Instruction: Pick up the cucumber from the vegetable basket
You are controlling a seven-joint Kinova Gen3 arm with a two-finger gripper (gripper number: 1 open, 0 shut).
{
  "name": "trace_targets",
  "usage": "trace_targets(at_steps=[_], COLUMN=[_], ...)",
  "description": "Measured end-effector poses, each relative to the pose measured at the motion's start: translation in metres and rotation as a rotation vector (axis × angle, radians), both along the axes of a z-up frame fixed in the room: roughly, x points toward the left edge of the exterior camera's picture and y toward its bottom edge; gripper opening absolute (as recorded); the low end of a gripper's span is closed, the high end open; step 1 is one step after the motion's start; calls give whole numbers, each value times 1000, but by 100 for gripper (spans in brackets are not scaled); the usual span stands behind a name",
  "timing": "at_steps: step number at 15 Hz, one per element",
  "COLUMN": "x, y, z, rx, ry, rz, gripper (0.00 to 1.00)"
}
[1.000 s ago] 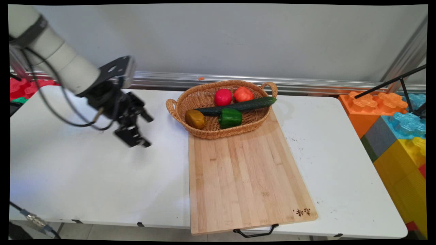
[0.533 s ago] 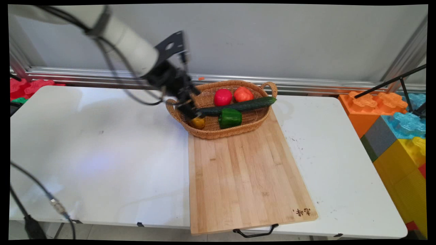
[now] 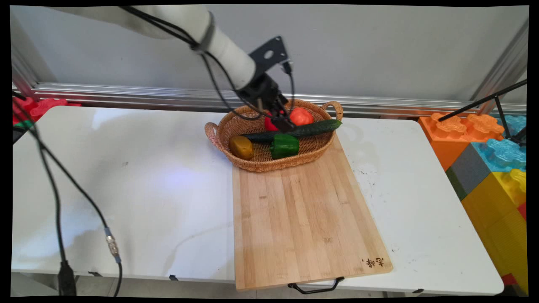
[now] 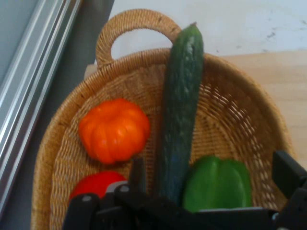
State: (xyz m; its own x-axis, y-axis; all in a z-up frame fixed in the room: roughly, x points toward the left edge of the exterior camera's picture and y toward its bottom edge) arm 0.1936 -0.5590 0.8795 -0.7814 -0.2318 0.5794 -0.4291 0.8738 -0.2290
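Hovering tool (image 3: 281,122) sits over the basket's (image 3: 322,148) cucumber (image 3: 313,128).

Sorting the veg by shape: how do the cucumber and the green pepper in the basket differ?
The cucumber is long, slim and dark green, its tip over the basket rim; the green pepper is short, blocky, brighter green and wholly inside. Both lie in the basket, side by side, below the gripper.
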Motion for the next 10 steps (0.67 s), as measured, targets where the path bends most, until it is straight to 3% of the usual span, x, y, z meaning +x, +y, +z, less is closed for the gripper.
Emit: trace_targets(at_steps=[10], x=[-49], y=[-53], z=[-70], rx=[-22], ry=[-51], rz=[-25], gripper=[100])
